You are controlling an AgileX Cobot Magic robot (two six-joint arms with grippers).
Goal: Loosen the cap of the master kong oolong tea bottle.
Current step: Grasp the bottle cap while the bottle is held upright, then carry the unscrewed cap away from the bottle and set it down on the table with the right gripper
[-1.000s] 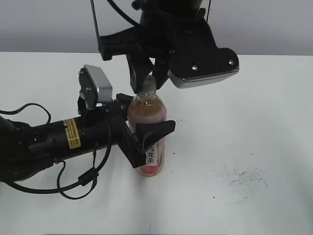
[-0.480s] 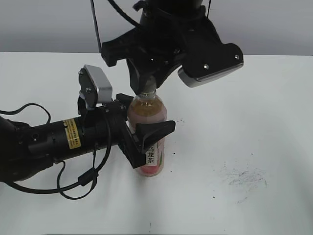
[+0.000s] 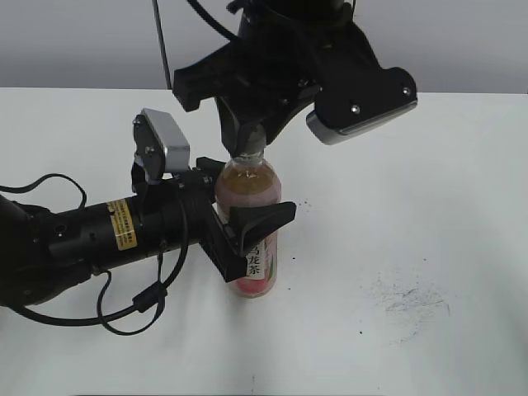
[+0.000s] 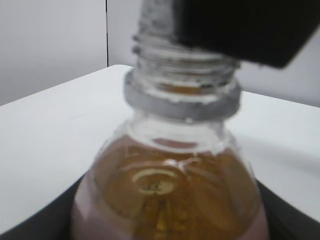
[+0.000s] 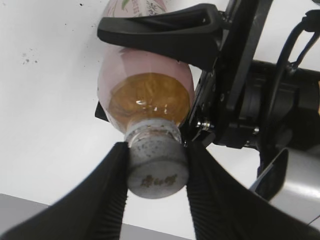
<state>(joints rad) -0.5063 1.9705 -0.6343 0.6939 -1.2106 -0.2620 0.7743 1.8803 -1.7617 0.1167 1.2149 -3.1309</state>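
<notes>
bottle [image 3: 252, 239] stood upright, clamped at body by left gripper [image 3: 247, 221] from 9 o'clock as anti-rotation brace; cap [image 5: 157, 169] pinched by right gripper [image 5: 156, 172] from 12 o'clock for twist

both arms matte black. left arm [image 3: 99, 235] — thick cylindrical link with a yellow warning sticker [image 3: 121, 224], loose black cables looping around it, silver-grey wrist camera [image 3: 163, 147]. right arm [image 3: 280, 49] — angular black bracket, silver-grey camera housing [image 3: 363, 103] with two screws. fingers [image 5: 112, 200] ribbed, black.
</notes>
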